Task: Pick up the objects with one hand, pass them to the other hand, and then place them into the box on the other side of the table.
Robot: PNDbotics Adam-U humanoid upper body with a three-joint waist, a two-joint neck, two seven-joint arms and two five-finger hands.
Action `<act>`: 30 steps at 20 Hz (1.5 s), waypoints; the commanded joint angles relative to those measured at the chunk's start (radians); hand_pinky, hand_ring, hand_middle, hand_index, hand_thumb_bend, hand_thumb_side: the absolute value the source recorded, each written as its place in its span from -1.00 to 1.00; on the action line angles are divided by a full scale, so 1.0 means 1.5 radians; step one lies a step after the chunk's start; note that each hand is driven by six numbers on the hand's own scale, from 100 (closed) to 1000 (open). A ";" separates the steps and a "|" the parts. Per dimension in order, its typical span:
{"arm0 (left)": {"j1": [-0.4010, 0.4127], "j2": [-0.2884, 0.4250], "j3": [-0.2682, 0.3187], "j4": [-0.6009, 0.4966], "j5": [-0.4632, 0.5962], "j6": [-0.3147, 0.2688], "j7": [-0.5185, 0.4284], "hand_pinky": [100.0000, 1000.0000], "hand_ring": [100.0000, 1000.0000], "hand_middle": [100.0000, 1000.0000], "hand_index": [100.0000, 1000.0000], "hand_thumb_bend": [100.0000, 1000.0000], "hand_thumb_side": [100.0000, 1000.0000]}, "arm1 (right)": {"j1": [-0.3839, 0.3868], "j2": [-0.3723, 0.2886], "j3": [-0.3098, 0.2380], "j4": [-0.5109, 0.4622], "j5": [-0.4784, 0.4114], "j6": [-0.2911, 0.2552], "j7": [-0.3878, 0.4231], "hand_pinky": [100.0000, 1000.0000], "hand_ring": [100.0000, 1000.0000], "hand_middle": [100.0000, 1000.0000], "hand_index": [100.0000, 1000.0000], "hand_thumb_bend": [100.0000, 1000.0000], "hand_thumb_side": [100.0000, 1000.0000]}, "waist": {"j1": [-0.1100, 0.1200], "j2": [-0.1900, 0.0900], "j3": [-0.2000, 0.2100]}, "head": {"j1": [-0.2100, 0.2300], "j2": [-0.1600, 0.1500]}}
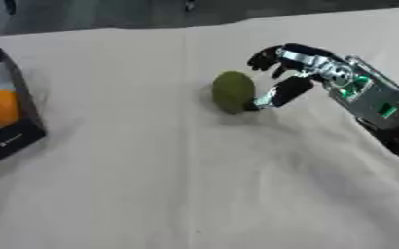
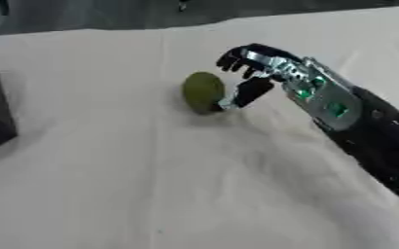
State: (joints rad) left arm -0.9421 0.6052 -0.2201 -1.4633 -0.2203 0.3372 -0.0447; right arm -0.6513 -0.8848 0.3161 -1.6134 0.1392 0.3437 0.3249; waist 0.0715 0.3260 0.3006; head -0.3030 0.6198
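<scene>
The right hand (image 1: 309,73) reaches in with fingers spread and relaxed, its thumb (image 1: 280,93) touching the green fruit (image 1: 233,91) lying on the cloth just to its left. Far to the left sits the box (image 1: 20,127), an orange (image 1: 0,108) inside.

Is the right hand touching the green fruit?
Touching. In the left eye view the right hand's thumb tip meets the green fruit's side; the other fingers are clear.

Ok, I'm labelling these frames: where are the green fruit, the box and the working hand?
Green fruit (image 1: 233,91): left eye view, its middle.
Box (image 1: 22,99): left eye view, dark right wall.
Right hand (image 1: 315,65): left eye view, its back.
</scene>
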 commanded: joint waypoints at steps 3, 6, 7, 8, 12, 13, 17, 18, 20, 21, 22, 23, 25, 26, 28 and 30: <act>-0.018 0.008 0.005 -0.016 0.006 0.000 0.001 0.56 0.38 0.47 0.46 0.40 -0.34 | -0.015 -0.013 -0.006 0.010 0.009 -0.001 -0.009 0.52 0.71 0.51 0.66 0.24 -0.58 | 0.005 0.003 0.009 | -0.009 -0.019; -0.019 0.006 0.005 -0.020 0.008 0.000 0.002 0.56 0.38 0.47 0.46 0.38 -0.36 | -0.017 -0.012 -0.005 0.018 0.011 -0.002 -0.013 0.52 0.71 0.51 0.66 0.24 -0.58 | 0.006 0.007 0.014 | -0.014 -0.025; -0.020 0.005 0.005 -0.020 0.009 0.001 0.002 0.56 0.38 0.47 0.46 0.40 -0.34 | -0.018 -0.013 -0.005 0.020 0.011 -0.002 -0.014 0.52 0.71 0.51 0.66 0.24 -0.58 | 0.006 0.008 0.016 | -0.015 -0.027; -0.020 0.005 0.005 -0.021 0.009 0.001 0.002 0.56 0.38 0.47 0.46 0.40 -0.34 | -0.018 -0.013 -0.005 0.022 0.011 -0.002 -0.016 0.52 0.71 0.51 0.66 0.24 -0.58 | 0.006 0.009 0.018 | -0.016 -0.029; -0.020 0.003 0.006 -0.023 0.010 0.000 0.003 0.56 0.38 0.47 0.45 0.41 -0.36 | -0.019 -0.013 -0.003 0.028 0.020 -0.003 -0.021 0.53 0.70 0.50 0.65 0.21 -0.61 | 0.006 0.014 0.023 | -0.021 -0.037; -0.020 0.003 0.006 -0.024 0.011 0.000 0.002 0.56 0.38 0.47 0.45 0.40 -0.34 | -0.019 -0.013 -0.003 0.029 0.023 -0.003 -0.022 0.53 0.70 0.50 0.65 0.22 -0.58 | 0.006 0.015 0.024 | -0.022 -0.039; -0.019 0.003 0.006 -0.025 0.012 0.000 0.002 0.56 0.38 0.47 0.45 0.40 -0.34 | -0.018 -0.011 -0.001 0.036 0.032 0.001 -0.027 0.52 0.66 0.42 0.58 0.16 -0.64 | 0.006 0.017 0.024 | -0.023 -0.040; -0.019 0.003 0.006 -0.025 0.012 0.000 0.002 0.56 0.38 0.47 0.45 0.40 -0.33 | -0.019 -0.011 -0.001 0.037 0.034 0.003 -0.029 0.51 0.64 0.37 0.54 0.12 -0.68 | 0.006 0.017 0.024 | -0.023 -0.039; -0.019 0.003 0.006 -0.025 0.012 -0.001 0.003 0.56 0.38 0.47 0.46 0.40 -0.34 | -0.019 -0.009 -0.001 0.038 0.034 0.007 -0.033 0.49 0.57 0.22 0.45 0.06 -0.79 | 0.006 0.017 0.024 | -0.023 -0.038; -0.020 0.003 0.006 -0.026 0.012 -0.002 0.003 0.56 0.38 0.47 0.47 0.39 -0.34 | -0.018 -0.009 0.000 0.038 0.032 0.007 -0.033 0.48 0.54 0.15 0.40 0.02 -0.86 | 0.006 0.018 0.024 | -0.024 -0.038; -0.020 0.003 0.006 -0.026 0.012 -0.002 0.003 0.56 0.37 0.46 0.48 0.41 -0.36 | -0.018 -0.008 0.001 0.039 0.028 0.007 -0.032 0.45 0.48 0.07 0.34 -0.05 -0.99 | 0.006 0.018 0.024 | -0.024 -0.037; -0.020 0.002 0.006 -0.026 0.013 -0.003 0.003 0.57 0.38 0.46 0.49 0.43 -0.38 | -0.018 -0.006 0.001 0.040 0.021 0.006 -0.030 0.44 0.47 0.04 0.31 -0.09 -1.00 | 0.007 0.018 0.025 | -0.025 -0.037; -0.020 0.001 0.006 -0.026 0.015 -0.003 0.001 0.57 0.38 0.46 0.49 0.43 -0.38 | -0.020 -0.005 0.000 0.045 0.004 0.006 -0.030 0.42 0.42 -0.08 0.20 -0.28 -1.00 | 0.007 0.020 0.025 | -0.027 -0.038; -0.021 0.000 0.006 -0.027 0.017 -0.003 0.002 0.58 0.38 0.46 0.49 0.42 -0.37 | -0.021 -0.004 0.000 0.047 -0.004 0.005 -0.032 0.40 0.40 -0.13 0.09 -0.37 -1.00 | 0.008 0.021 0.026 | -0.028 -0.038; -0.021 -0.001 0.006 -0.027 0.019 -0.003 0.003 0.58 0.38 0.46 0.48 0.41 -0.36 | -0.023 -0.002 0.000 0.051 -0.019 0.001 -0.042 0.39 0.38 -0.16 0.02 -0.44 -1.00 | 0.008 0.022 0.026 | -0.029 -0.038; -0.020 -0.001 0.007 -0.026 0.020 -0.003 0.005 0.58 0.38 0.46 0.47 0.40 -0.36 | -0.022 0.000 -0.001 0.052 -0.034 -0.002 -0.055 0.38 0.35 -0.20 -0.09 -0.53 -1.00 | 0.009 0.022 0.025 | -0.029 -0.037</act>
State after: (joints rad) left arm -0.9506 0.5844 -0.2201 -1.4851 -0.1934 0.3340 -0.0416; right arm -0.6737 -0.8753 0.3219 -1.5345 0.1053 0.3424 0.2528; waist 0.0718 0.3594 0.3358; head -0.3434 0.5720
